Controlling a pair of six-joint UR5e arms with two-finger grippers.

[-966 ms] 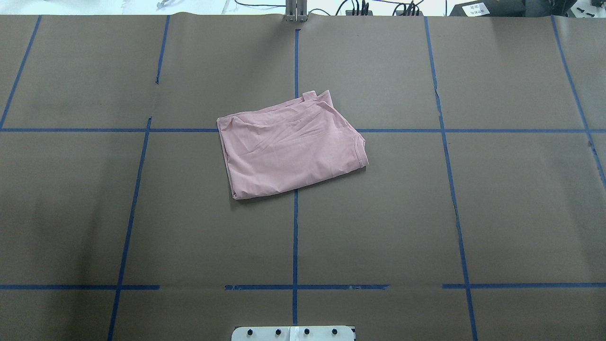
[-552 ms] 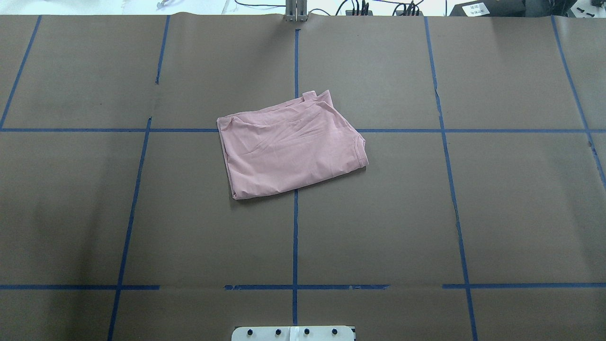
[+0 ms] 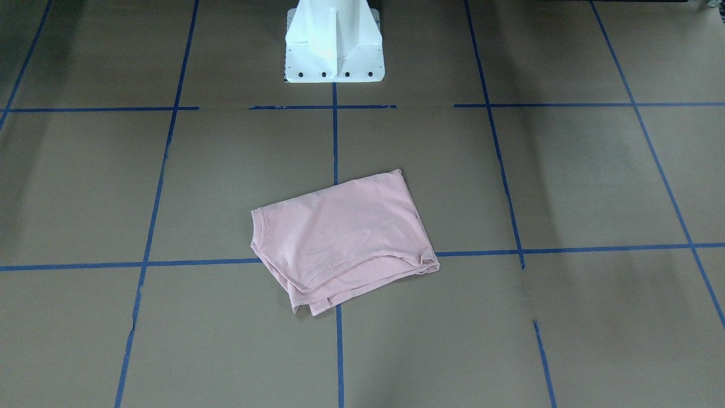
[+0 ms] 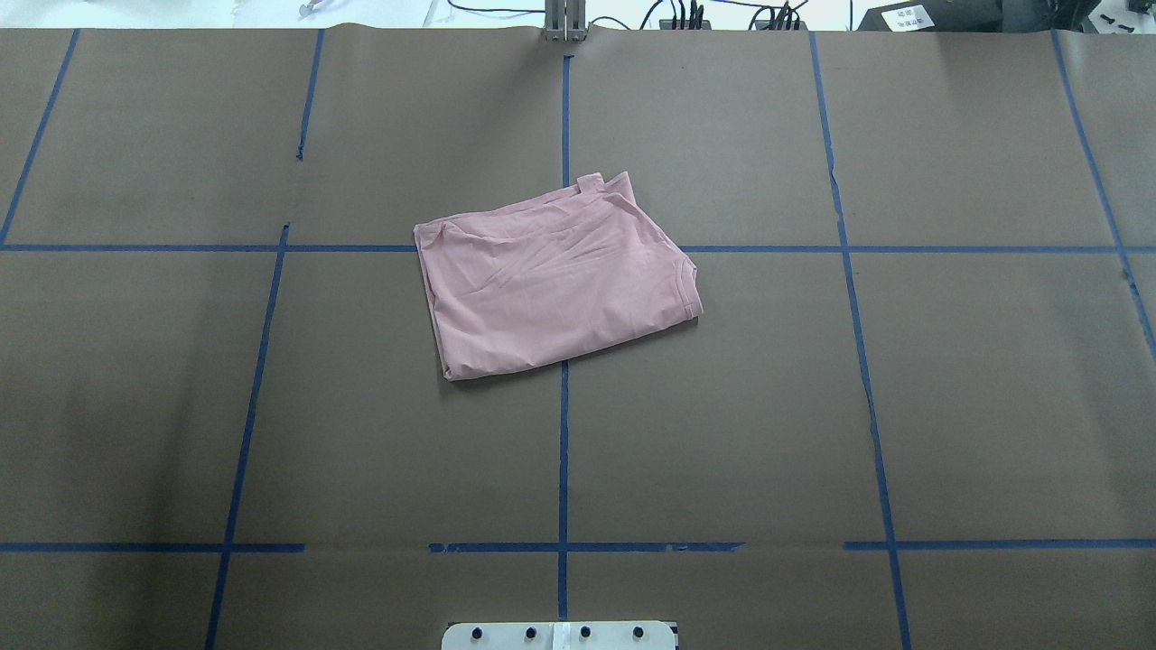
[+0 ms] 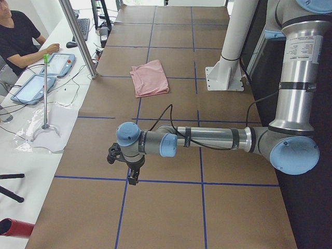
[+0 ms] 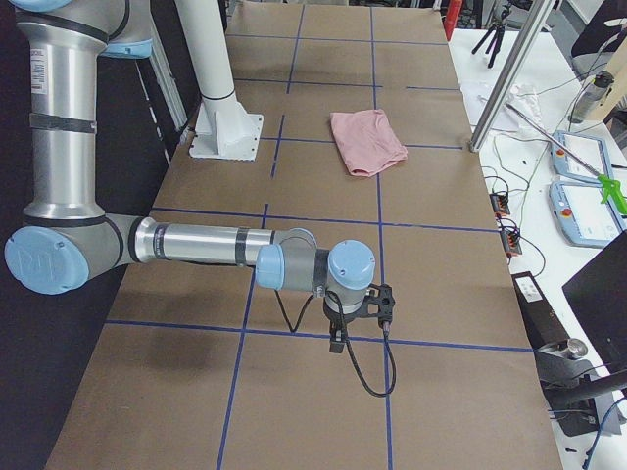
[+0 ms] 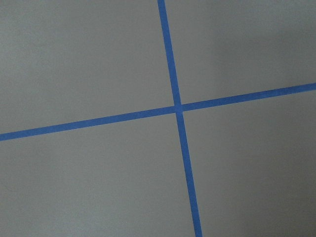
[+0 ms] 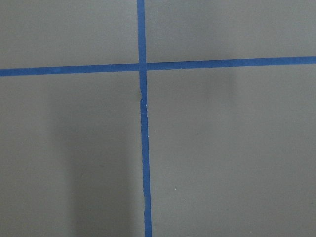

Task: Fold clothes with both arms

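**Front-facing.** Pale pink short-sleeved T-shirt (image 3: 345,238) folded to a rough rectangle, plain side up, no print showing. It lies askew on the brown paper-covered table (image 3: 566,170), over a crossing of blue tape lines (image 3: 595,247), at 6 o'clock from the white pedestal base (image 3: 334,39). Ribbed neck edge on its 9 o'clock side, layered hems toward 6 o'clock.

**Overhead.** T-shirt (image 4: 555,284) sits just toward 12 o'clock of centre, lightly creased. Neck edge here at 3 o'clock.

**Exterior left.** Near, grey-silver left arm (image 5: 207,139): forearm stretched level and low over the table, wrist bent down. Black left fingers (image 5: 133,178) point down above a tape line. Cannot tell whether they are spread or pressed together. T-shirt at their 12 o'clock, well apart.

**Exterior right.** Near right arm (image 6: 196,243) in a like pose. Black right fingers (image 6: 336,341) point down by a tape line, spread not readable either. T-shirt at 12 o'clock, well apart.

**Wrist views.** Each shows table paper and one tape crossing.
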